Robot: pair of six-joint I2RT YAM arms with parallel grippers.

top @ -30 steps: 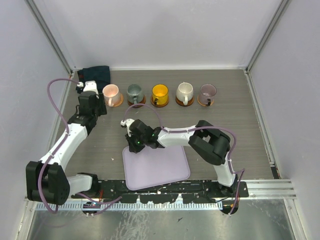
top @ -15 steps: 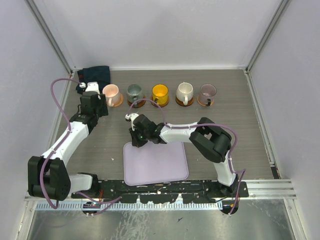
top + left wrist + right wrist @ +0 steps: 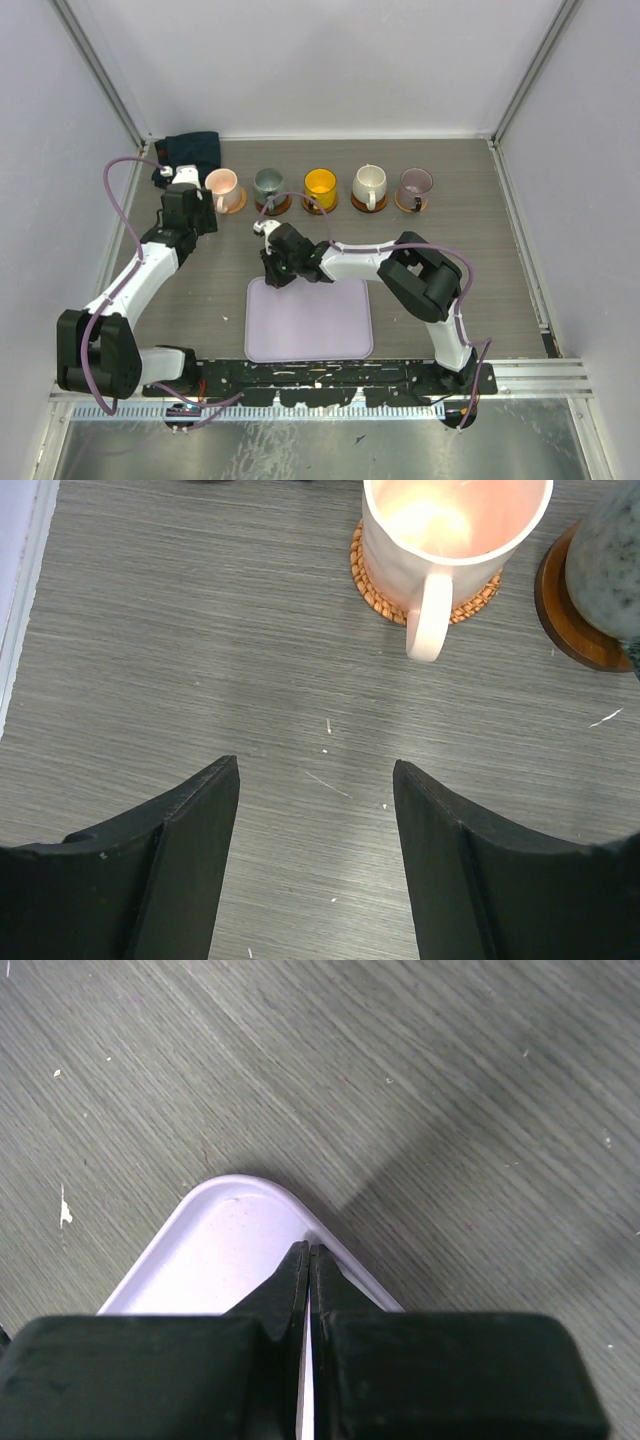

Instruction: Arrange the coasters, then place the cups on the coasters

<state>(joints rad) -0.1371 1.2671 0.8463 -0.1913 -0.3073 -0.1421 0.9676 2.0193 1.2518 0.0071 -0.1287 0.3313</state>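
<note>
Fingers (image 3: 285,1290) of right gripper (image 3: 308,1252) push tray (image 3: 215,1250) rim.

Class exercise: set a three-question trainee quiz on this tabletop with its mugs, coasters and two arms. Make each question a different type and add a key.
1. True or false: the yellow mug stands on a coaster.
2. Which mug stands nearest the left gripper? A cream mug, B pink mug, C purple-grey mug.
3. Fill in: the right gripper is pushing against the corner rim of the lilac ____.
Key: 1 true; 2 B; 3 tray.
</note>
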